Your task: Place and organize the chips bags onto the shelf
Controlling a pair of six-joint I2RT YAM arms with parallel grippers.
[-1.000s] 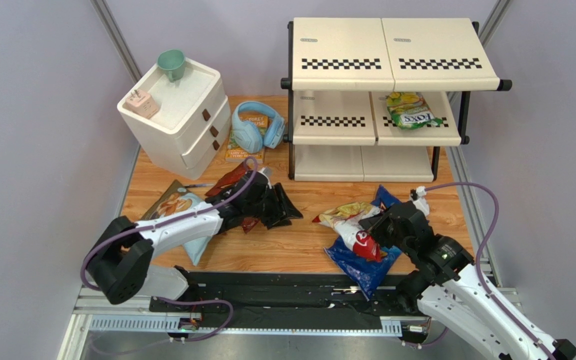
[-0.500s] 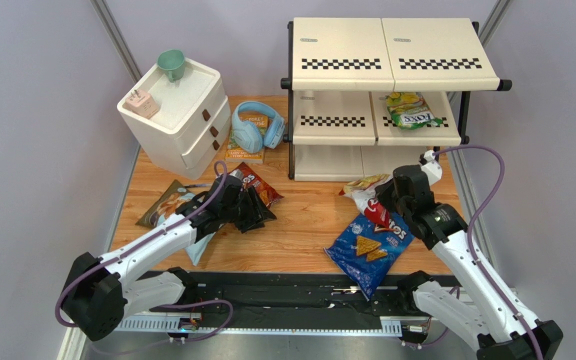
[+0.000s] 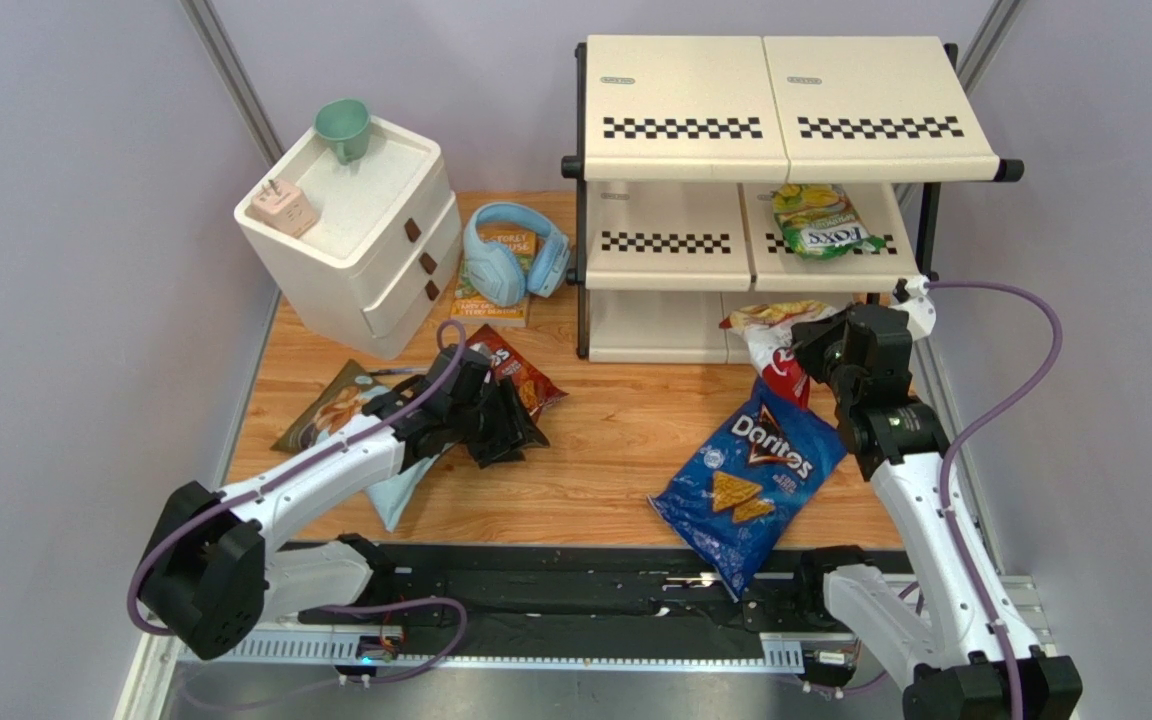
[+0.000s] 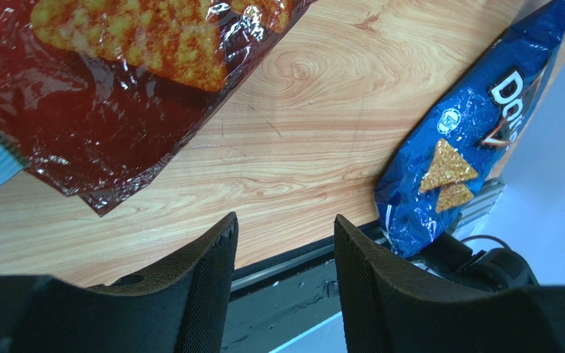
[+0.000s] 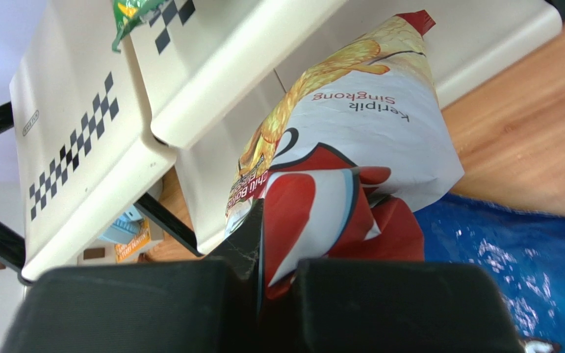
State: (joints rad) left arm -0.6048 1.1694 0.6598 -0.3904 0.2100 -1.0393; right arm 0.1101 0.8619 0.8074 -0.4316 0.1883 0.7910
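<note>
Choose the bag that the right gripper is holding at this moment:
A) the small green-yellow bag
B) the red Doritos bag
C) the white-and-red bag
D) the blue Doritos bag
C: in the right wrist view the right gripper is shut on the lower end of the white-and-red bag, in front of the shelf, while the blue Doritos bag lies free beside it.

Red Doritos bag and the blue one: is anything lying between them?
Nothing: only bare wooden table separates the red Doritos bag from the blue Doritos bag, clearest in the left wrist view.
</note>
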